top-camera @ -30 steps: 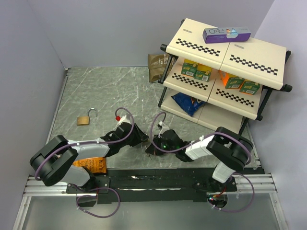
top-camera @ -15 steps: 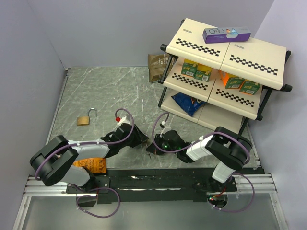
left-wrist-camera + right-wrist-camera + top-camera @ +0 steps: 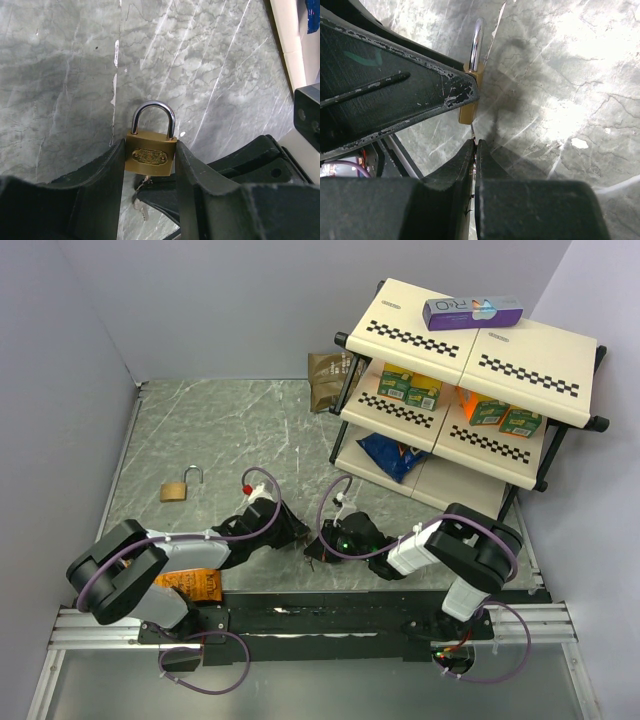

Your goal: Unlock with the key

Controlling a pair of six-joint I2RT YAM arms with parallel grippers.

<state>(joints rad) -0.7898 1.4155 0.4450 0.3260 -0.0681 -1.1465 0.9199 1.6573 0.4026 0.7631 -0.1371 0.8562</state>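
The right gripper (image 3: 475, 146) pinched the thin silvery key (image 3: 472, 131), its tip at the underside of the brass padlock (image 3: 471, 111), which pressed against the left gripper's black finger (image 3: 395, 85) above the marble table (image 3: 560, 100).

Purple box (image 3: 472, 311) atop shelf (image 3: 520, 350): dark letters "R", "O". Held padlock (image 3: 150, 156): embossed emblem, unreadable.

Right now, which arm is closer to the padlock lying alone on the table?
Left. The left gripper, holding another padlock, is right of the lone padlock; the right gripper is farther right, beyond it.
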